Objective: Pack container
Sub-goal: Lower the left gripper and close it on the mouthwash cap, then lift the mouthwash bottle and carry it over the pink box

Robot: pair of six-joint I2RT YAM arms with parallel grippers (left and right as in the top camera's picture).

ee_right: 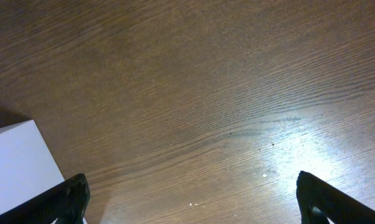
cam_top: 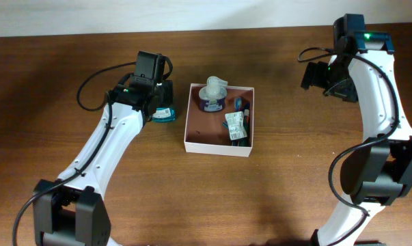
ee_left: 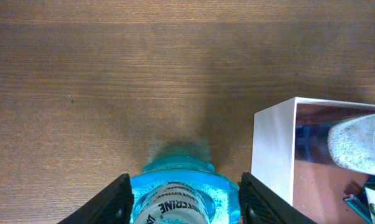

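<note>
One teal bottle (ee_left: 180, 194), label "…ERINE", probably Listerine

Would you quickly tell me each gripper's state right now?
Left gripper: straddling the teal bottle; grip cannot be told.
Right gripper: open, empty.

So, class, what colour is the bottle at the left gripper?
Teal bottle, best seen in the left wrist view.

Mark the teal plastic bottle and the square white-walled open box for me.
teal plastic bottle (ee_left: 181, 173), left wrist view, on its teal shoulder.
square white-walled open box (cam_top: 217, 147), overhead view, on its near white wall.
</note>
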